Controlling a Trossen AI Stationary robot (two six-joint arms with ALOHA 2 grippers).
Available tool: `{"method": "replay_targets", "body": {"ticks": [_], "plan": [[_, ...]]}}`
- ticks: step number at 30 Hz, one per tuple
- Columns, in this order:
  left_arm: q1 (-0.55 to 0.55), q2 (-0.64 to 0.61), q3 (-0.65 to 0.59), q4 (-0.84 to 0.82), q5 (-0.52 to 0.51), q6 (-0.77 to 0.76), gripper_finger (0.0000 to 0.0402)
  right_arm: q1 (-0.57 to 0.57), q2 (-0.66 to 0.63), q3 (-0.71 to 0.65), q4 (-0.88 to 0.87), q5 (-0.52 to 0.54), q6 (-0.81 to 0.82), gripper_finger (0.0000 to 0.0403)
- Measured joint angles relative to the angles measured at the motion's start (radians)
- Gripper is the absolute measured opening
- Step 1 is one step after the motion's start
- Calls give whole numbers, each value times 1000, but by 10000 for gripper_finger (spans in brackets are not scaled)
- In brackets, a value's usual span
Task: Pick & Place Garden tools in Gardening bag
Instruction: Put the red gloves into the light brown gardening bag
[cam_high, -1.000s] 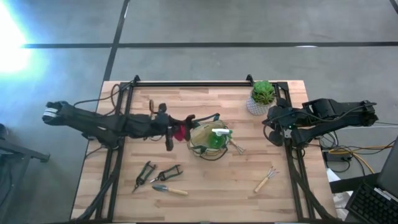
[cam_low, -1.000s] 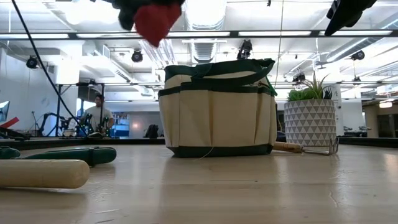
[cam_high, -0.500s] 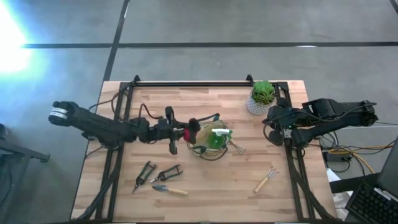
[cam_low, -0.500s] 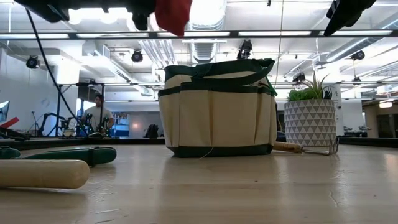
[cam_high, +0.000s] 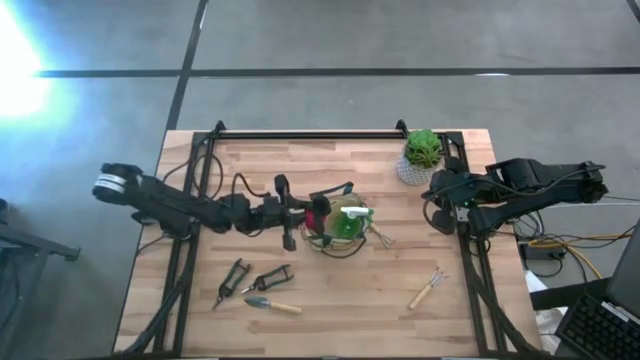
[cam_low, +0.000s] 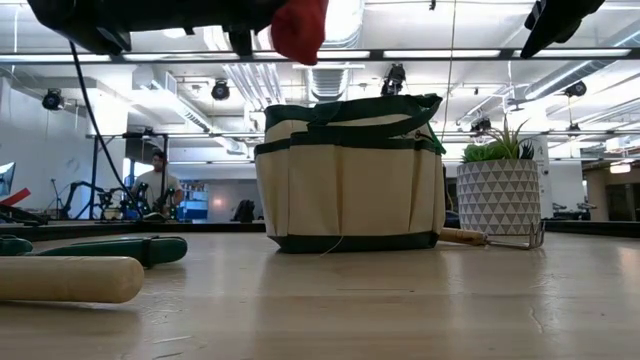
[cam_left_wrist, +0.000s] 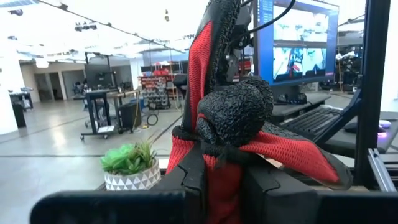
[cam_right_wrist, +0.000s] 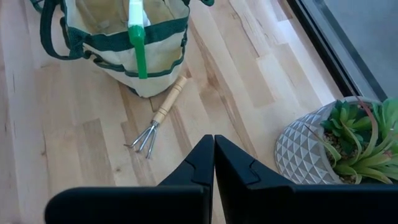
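Note:
My left gripper (cam_high: 306, 212) is shut on a red-and-black piece, a bunched glove (cam_high: 319, 211), just left of the beige gardening bag (cam_high: 338, 222) and above its height in the low view (cam_low: 300, 25). A green spray bottle (cam_high: 349, 223) stands in the bag. A small rake (cam_right_wrist: 155, 121) lies against the bag's base. Pruners (cam_high: 234, 278), a second pair (cam_high: 270, 279), a trowel (cam_high: 272, 304) and a fork (cam_high: 428, 288) lie flat on the table. My right gripper (cam_right_wrist: 213, 155) is shut and empty beside the potted plant (cam_high: 421, 155). My left gripper pinches the bunched red-and-black glove (cam_left_wrist: 219, 171) between its two fingers, which come level from the table's left. The glove is lifted clear of the table, and its crumpled black and red folds (cam_left_wrist: 239, 109) stick out past the fingertips.
The white-potted plant (cam_right_wrist: 329, 140) stands at the far right, close to my right gripper. Bare wood lies between the bag and the near edge (cam_high: 340, 300). A black rail (cam_high: 310, 135) runs along the far edge.
My left gripper has gone toward the table's right edge, toward the bag, carrying the glove clear of the table; the glove now stands at the bag's left rim. My right arm has kept still.

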Motion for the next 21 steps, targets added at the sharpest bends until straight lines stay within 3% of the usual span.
{"method": "replay_targets", "body": {"ticks": [21], "plan": [[3, 101, -2, 130, 0, 16, 49, 0, 0, 0, 0, 0, 1, 8]]}}
